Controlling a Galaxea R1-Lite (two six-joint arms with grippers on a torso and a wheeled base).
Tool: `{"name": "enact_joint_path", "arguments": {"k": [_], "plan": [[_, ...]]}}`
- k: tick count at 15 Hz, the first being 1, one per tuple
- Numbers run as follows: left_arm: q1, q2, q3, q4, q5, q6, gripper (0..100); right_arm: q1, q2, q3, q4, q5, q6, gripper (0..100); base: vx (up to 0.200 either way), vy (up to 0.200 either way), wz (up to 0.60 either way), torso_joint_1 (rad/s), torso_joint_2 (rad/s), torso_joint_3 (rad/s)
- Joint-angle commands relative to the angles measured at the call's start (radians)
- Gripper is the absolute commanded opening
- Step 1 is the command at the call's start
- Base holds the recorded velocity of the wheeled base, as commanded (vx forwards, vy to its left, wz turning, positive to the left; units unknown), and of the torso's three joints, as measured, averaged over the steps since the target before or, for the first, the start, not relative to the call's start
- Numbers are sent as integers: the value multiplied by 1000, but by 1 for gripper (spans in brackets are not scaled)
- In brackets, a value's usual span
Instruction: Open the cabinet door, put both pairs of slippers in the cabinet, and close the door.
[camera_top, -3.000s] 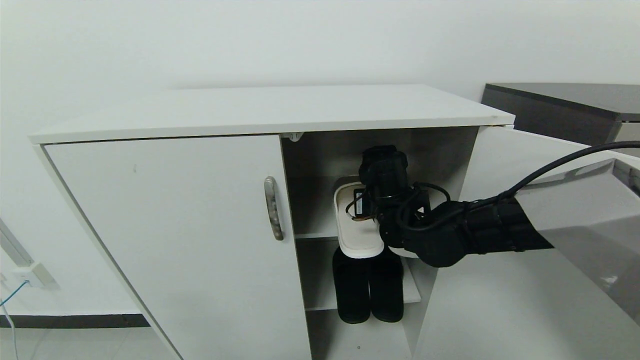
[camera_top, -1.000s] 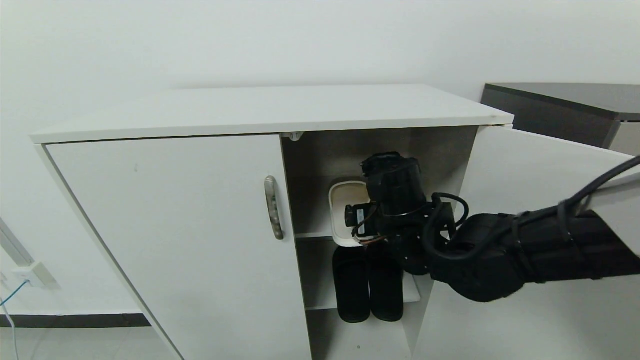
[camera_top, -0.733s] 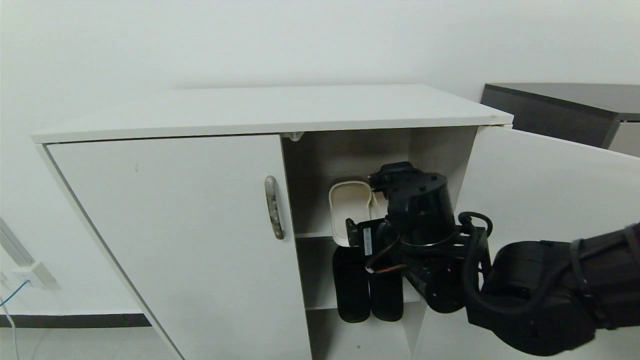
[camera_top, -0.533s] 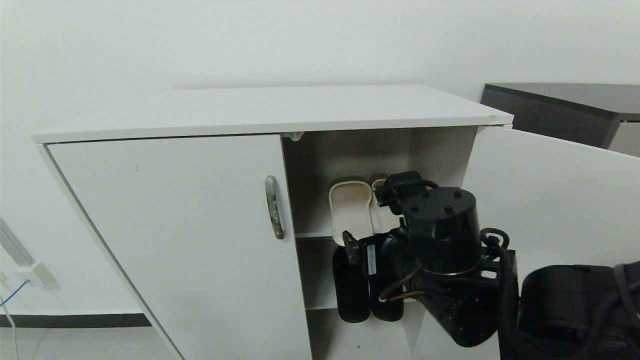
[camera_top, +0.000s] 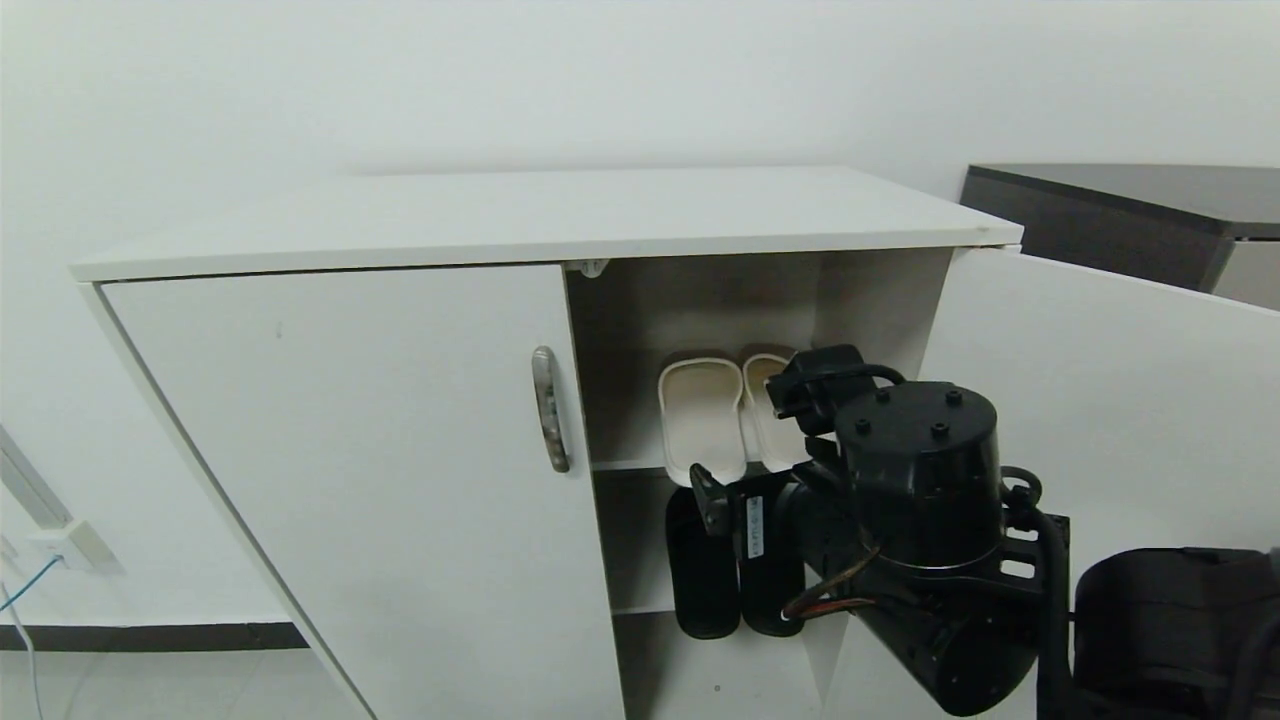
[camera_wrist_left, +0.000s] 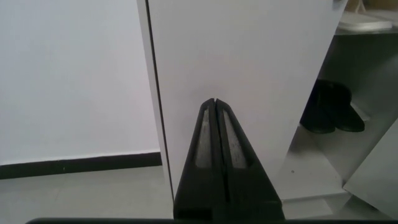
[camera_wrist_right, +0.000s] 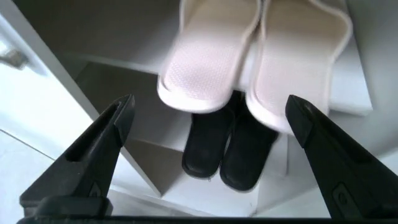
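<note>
Inside cabinet (camera_top: 540, 215), white slippers (camera_top: 702, 420) sat at 12 o'clock of black slippers (camera_top: 702, 575); right tool (camera_wrist_right: 210, 106) spread wide, empty; left tool (camera_wrist_left: 215, 102) closed.

Right arm's glossy black cylindrical wrist housing (camera_top: 920, 490): lower right of the head view; small round screws set in its flat top face.
Black cable hose (camera_top: 1045, 570): loops along the right side of the housing.
Thin orange-red wires (camera_top: 830, 595): curve out beneath the housing.
Small white printed label (camera_top: 755, 525): on a black bracket left of the housing.
Left gripper (camera_wrist_left: 215, 102): two black tapering fingers with grey inner pads (camera_wrist_left: 202, 146).
Right gripper (camera_wrist_right: 210, 102): two matte black angular fingers (camera_wrist_right: 93, 155).
</note>
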Motion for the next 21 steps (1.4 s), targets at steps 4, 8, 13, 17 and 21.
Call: {"name": "enact_joint_path", "arguments": {"k": [4,8,13,17,21], "plan": [[0,0,0,-1,0,0,0,3,6,2,-15,1,0,0,-200,0,0,1,1,5],[0,0,0,-1,0,0,0,-1,6,42,-30,38,0,0,-200,0,0,0,1,1],[0,0,0,-1,0,-2,0,-23,18,111,-109,76,-51,0,-200,0,0,2,2,3],[0,0,0,-1,2,-3,0,-23,30,114,-116,82,-52,0,-150,0,0,2,2,1],[0,0,0,-1,2,-6,0,-23,33,119,-116,82,-58,0,0,0,0,0,0,0]]}}
